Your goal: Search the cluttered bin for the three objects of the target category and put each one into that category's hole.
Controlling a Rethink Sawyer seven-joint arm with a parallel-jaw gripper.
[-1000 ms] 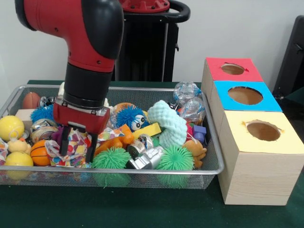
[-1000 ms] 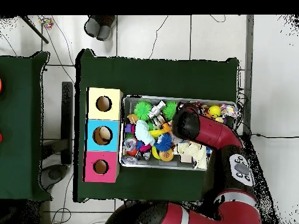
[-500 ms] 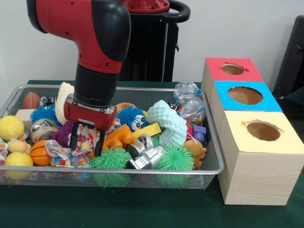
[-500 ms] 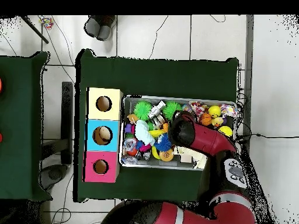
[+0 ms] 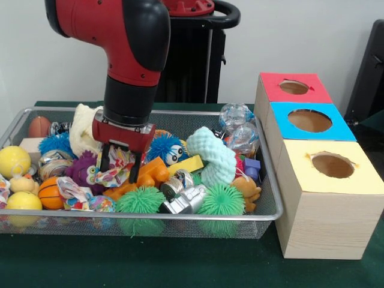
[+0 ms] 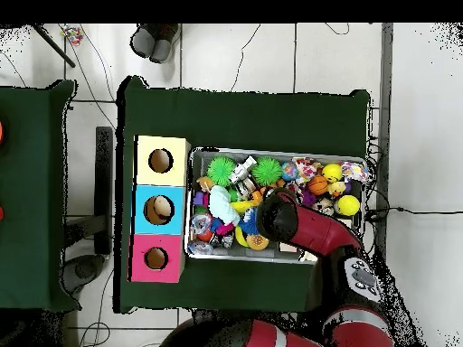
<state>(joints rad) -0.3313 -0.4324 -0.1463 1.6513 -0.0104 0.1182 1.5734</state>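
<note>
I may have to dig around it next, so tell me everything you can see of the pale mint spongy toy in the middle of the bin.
The mint spongy toy is pale green with a bumpy, foam-like surface and a thick curved shape, arching from upper left to lower right. It sits high on the pile, right of centre in the wire bin. The blue fuzzy toy lies at its left, a yellow block against its lower left, and a green spiky ball below it. No gripper touches it.

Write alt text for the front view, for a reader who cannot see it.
A red and black robot arm holds its gripper in a wire bin crammed with toys, its fingers around a multicoloured cloth. Right of the bin stand three wooden boxes, each with a round hole on top: red, blue and yellow.
</note>
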